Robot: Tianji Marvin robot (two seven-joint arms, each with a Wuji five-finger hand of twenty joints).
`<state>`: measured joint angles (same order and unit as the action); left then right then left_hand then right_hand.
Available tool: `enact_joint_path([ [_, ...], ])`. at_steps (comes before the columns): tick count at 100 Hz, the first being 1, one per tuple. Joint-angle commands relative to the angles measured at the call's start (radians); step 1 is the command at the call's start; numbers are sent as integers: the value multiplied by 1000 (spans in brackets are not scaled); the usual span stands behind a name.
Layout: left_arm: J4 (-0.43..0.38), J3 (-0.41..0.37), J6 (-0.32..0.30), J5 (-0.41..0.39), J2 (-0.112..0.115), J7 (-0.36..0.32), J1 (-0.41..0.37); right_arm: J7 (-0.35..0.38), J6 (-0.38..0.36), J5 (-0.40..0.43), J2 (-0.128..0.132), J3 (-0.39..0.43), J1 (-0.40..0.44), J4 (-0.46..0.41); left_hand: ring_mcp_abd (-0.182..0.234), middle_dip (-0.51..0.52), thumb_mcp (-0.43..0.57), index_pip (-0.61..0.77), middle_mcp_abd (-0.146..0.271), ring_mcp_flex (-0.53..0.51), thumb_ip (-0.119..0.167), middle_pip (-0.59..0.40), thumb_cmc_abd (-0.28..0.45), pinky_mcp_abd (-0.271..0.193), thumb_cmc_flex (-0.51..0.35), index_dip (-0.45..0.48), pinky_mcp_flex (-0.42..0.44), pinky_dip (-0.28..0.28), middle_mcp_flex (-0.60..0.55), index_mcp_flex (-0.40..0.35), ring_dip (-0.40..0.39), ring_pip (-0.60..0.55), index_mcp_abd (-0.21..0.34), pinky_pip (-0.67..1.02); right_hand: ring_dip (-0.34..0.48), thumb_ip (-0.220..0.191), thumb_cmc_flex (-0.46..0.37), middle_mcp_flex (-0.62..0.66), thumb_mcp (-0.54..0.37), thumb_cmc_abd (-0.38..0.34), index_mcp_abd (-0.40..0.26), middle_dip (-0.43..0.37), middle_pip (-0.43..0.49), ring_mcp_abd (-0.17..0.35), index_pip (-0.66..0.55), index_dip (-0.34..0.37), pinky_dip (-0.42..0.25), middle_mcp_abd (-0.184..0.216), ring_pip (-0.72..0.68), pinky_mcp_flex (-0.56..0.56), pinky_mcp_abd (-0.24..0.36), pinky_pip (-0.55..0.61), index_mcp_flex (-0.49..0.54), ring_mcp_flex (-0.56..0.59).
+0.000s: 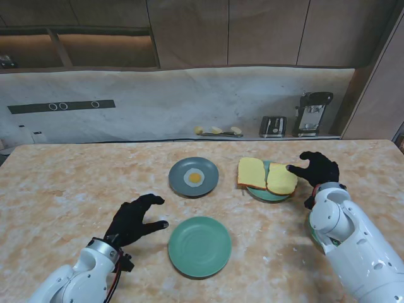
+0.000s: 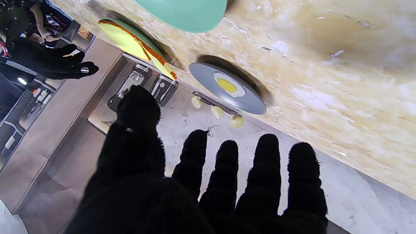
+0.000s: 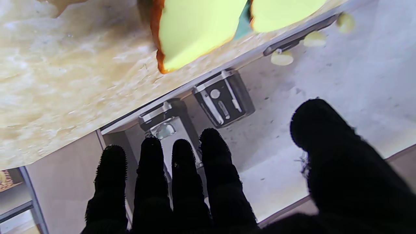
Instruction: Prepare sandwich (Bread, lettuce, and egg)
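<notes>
The right hand (image 1: 317, 169) hovers with its black-gloved fingers (image 3: 182, 182) spread and nothing in its grasp, its fingertips reaching toward the nearer of two bread slices (image 1: 281, 179); whether they touch the crust cannot be told from the stand's view, and its own wrist view shows the fingers clear of the bread. The two slices, both pale yellow with brown crusts, lie side by side on a small teal plate (image 1: 260, 193), the other slice (image 1: 252, 172) overhanging the plate's left rim. The left hand (image 1: 134, 219) is likewise released, fingers (image 2: 266, 175) apart and curled loosely over the counter (image 1: 63, 189), holding nothing, its thumb pointing at a green plate (image 1: 199, 246) just beside it on its right, which is bare. Farther from me, between the two hands, sits a grey plate (image 1: 180, 177) carrying one fried egg (image 1: 194, 178). With another green one partly hidden under the right arm, that makes four plates, two bread slices and one egg. Along the back wall stand a toaster (image 1: 273, 126) and a taller appliance (image 1: 312, 113), with three small pale objects (image 1: 216, 130) to their left.
</notes>
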<state>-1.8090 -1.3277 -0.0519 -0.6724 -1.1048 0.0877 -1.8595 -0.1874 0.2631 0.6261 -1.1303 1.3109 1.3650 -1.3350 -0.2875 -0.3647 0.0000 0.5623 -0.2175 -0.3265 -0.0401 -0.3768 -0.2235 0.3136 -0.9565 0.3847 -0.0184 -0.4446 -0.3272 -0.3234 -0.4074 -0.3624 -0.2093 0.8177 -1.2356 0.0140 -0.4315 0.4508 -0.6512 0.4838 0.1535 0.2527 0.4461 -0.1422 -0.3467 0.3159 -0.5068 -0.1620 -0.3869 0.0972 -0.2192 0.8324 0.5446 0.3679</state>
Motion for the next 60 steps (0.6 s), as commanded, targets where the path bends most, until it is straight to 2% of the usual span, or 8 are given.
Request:
enact_joint_path([
  [1,2,-3,0,3,-3,-14,-1,12,19,2,-16,-10,-19,23,4,-10,-17,-8,13,17,15,-7,31,3,14,10,7,-22,13,-13,-11,-14,0,15,-11,-4,29,20,10,22,20,17,18,-8,23,-16,13,-15,3,2,-6,22,-3,19],
  [21,5,-8,-1,3,-2,-18,5,8,77,-31,-27,-66,-108,125,4,-12,-17,-14,8,18,15,-10,32,3,13,8,7,-26,8,-17,-13,-16,-18,19,-7,2,50,29,14,33,48,17,19,-26,40,-36,25,-26,11,5,-9,41,2,35],
  [31,6,-8,-1,1,-2,-19,8,-1,91,-50,-34,-92,-149,175,3,-12,-17,-19,8,18,15,-10,31,4,12,4,7,-28,9,-23,-13,-17,-23,21,-5,8,49,32,18,61,61,17,19,-34,47,-46,32,-35,15,6,-11,49,3,43],
  [52,5,-9,7,-1,-2,-19,8,-12,149,-72,-48,-154,-242,300,2,-12,-17,-21,12,16,15,-9,32,5,11,2,6,-31,11,-26,-14,-19,-14,25,7,15,68,27,24,69,96,17,20,-57,60,-70,46,-55,35,-2,-10,63,7,53],
  [60,5,-10,7,-2,-2,-19,9,-16,160,-85,-54,-175,-274,348,5,-12,-17,-19,14,15,15,-9,32,4,11,3,5,-32,12,-26,-14,-19,-13,26,15,17,52,38,23,111,102,18,24,-67,59,-77,51,-63,44,1,-13,70,17,71],
])
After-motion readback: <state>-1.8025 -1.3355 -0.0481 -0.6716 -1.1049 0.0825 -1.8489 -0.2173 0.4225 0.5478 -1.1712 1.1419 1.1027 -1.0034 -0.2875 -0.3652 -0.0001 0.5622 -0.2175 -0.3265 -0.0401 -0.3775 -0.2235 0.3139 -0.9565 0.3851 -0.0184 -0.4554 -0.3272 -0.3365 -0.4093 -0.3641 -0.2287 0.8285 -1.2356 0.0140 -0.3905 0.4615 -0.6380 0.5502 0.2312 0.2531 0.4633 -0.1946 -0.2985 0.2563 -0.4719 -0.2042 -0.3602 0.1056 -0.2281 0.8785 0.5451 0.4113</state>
